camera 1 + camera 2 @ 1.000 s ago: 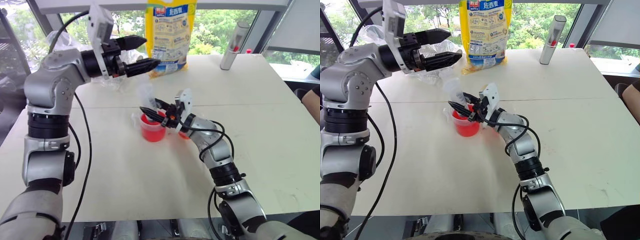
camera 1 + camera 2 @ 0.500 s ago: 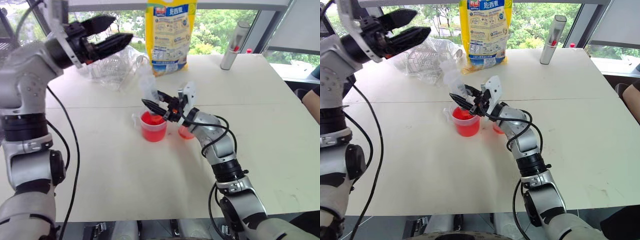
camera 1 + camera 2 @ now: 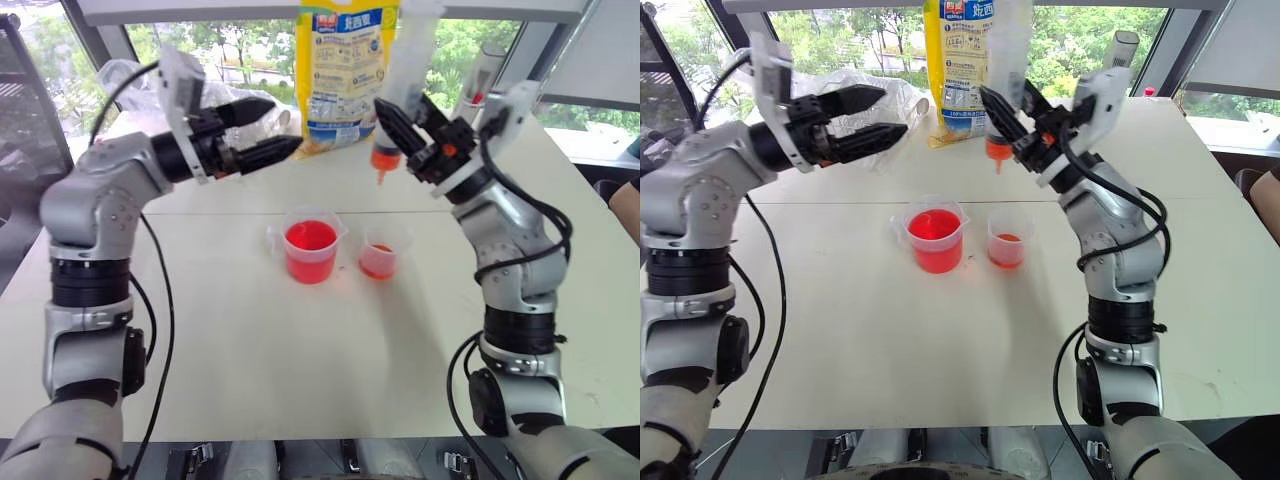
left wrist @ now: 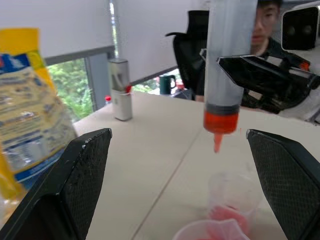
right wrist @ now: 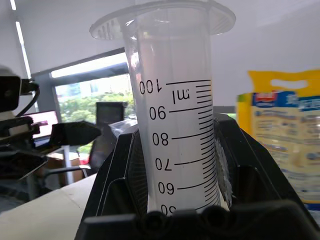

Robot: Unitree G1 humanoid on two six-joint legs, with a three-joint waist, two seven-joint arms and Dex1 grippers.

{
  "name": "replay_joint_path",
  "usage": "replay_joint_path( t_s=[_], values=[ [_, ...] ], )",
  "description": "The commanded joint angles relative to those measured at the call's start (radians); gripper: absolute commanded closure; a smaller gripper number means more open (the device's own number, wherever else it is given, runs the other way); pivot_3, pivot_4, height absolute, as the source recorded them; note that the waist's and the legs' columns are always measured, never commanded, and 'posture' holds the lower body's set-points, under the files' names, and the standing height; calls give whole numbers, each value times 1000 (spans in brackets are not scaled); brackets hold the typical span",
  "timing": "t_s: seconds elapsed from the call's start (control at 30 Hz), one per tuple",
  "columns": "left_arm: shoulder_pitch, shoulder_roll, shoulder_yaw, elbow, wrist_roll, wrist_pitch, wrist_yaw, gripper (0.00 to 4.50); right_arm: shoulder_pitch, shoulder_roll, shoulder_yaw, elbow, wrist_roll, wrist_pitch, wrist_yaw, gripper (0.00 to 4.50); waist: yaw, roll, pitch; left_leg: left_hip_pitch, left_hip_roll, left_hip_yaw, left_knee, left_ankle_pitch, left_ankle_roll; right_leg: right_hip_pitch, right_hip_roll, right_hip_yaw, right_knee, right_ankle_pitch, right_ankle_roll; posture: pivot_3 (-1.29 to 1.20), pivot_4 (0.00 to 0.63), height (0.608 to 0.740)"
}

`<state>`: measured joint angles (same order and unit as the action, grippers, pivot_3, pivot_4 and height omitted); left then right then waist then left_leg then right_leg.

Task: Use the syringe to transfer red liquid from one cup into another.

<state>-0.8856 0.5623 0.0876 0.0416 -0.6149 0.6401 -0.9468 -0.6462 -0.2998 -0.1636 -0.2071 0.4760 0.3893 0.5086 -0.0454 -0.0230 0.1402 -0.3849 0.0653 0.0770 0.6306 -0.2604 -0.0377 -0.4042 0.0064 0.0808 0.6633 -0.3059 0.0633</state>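
My right gripper (image 3: 410, 118) is shut on the barrel of the clear syringe (image 3: 416, 40), held upright high over the table, its orange tip pointing down. The wrist view shows the printed scale on the syringe (image 5: 177, 125) between the two black fingers. Below stand the larger handled cup (image 3: 310, 245), holding red liquid (image 3: 310, 238), and to its right the smaller cup (image 3: 378, 250) with a little red at the bottom. My left gripper (image 3: 280, 125) is open and empty, level with the syringe (image 4: 227, 60) and to its left.
A yellow bag (image 3: 340, 70) stands at the back of the white table (image 3: 300, 380), with a grey metallic cylinder (image 3: 478, 75) to its right and crumpled clear plastic (image 3: 865, 100) to its left. A person's arm (image 3: 625, 195) shows at the right edge.
My right gripper has lifted the syringe up and to the right, out of the larger cup. My left gripper swung up and left, then came back down toward the middle, still open.
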Motion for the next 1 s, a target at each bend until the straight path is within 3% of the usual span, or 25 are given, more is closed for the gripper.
replay_joint_path(
  t_s=[0.03,0.3,0.53,1.0],
  values=[
    [-58,-27,-22,15,18,-46,-20,57,71,-19,4,-52,-18,-37,2,3100,0,0,0,0,0,0,0,0,0,0,0,0,0,0,0,0,150,740],
    [-186,-111,-71,149,80,-144,-50,57,242,10,75,-15,-106,-158,1,3100,0,1,0,0,-1,0,0,0,0,-1,3,0,0,0,0,0,150,740],
    [-328,-196,-79,307,113,-195,-71,57,258,25,86,-32,-113,-167,-22,3100,1,0,0,-1,-1,0,0,0,0,-1,4,-1,0,0,0,0,150,740],
    [-428,-304,-87,554,152,-230,-186,57,283,16,117,-72,-124,-167,-33,3100,1,1,0,-1,-1,0,0,0,0,-1,5,-1,0,0,0,0,150,740]
  ],
)
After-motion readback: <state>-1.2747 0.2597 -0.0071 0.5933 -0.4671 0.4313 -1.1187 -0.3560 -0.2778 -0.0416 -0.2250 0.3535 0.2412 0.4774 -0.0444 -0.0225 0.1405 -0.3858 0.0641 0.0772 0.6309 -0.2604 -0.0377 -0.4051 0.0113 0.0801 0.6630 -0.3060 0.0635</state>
